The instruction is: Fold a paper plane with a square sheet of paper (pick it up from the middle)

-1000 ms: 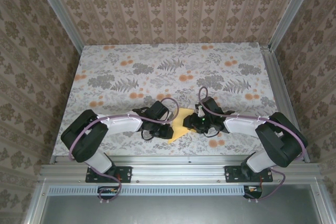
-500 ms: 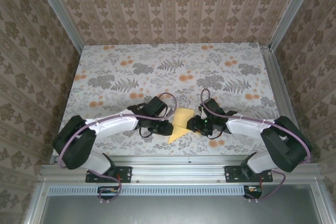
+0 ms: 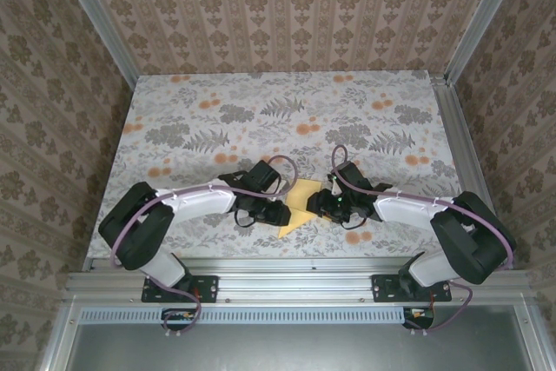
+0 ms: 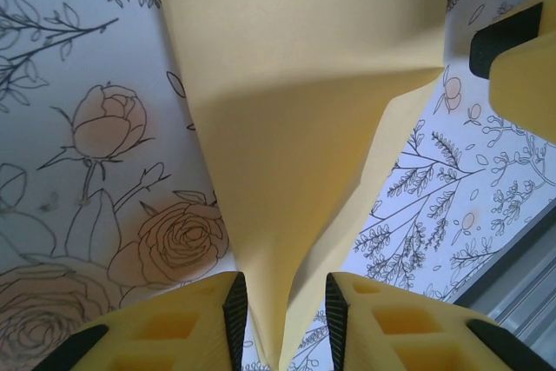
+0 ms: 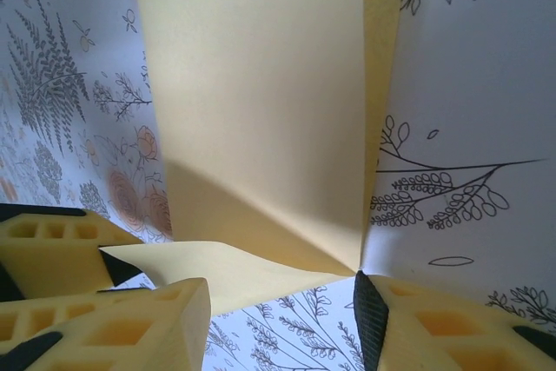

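The pale-yellow sheet of paper (image 3: 298,208) lies on the flowered cloth near the front edge, folded into a pointed, plane-like shape. My left gripper (image 3: 275,212) is at its left side and my right gripper (image 3: 322,206) at its right. In the left wrist view the paper's narrow point (image 4: 287,215) runs down between the left gripper's (image 4: 285,306) pads, with a gap on the right side. In the right wrist view the right gripper (image 5: 282,306) stands open. A raised flap (image 5: 234,271) passes behind its left finger and its right pad touches the fold corner.
The flowered cloth (image 3: 261,119) covers the table, with free room behind the grippers. An aluminium rail (image 3: 295,282) runs along the front edge just below the paper. Patterned walls close in the left, right and back.
Both grippers' jaws have widened. More of the yellow paper shows between them now. The left arm's elbow swung out to the left and came back.
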Available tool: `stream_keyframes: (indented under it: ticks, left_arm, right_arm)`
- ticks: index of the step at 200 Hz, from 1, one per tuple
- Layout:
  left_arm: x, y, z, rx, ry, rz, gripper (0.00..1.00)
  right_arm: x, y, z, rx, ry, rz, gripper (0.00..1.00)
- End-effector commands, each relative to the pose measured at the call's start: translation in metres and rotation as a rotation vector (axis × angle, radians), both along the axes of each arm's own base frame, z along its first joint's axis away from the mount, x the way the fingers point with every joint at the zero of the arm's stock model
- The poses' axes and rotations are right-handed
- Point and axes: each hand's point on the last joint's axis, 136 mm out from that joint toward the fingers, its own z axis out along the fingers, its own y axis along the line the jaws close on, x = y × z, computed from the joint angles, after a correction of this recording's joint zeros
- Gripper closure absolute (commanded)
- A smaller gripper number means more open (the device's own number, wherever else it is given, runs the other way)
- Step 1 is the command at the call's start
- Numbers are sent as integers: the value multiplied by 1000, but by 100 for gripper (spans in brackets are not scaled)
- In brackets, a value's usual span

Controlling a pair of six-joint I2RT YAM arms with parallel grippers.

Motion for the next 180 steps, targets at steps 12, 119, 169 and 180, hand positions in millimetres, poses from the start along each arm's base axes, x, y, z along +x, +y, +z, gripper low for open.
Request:
stream_keyframes:
  ticks: [12, 119, 169, 180]
  left_arm:
    - [2, -14, 2, -55, 1, -28, 70]
    - [1, -22, 9, -141, 33, -20, 95]
    - [8, -20, 22, -231, 47, 30, 96]
    - [10, -20, 24, -243, 46, 37, 96]
  right_arm:
    - [-2, 1, 0, 14, 5, -9, 49]
    - [-5, 0, -3, 48, 8, -7, 48]
    - [-2, 1, 5, 105, -1, -34, 46]
    - [-1, 2, 6, 120, 0, -43, 46]
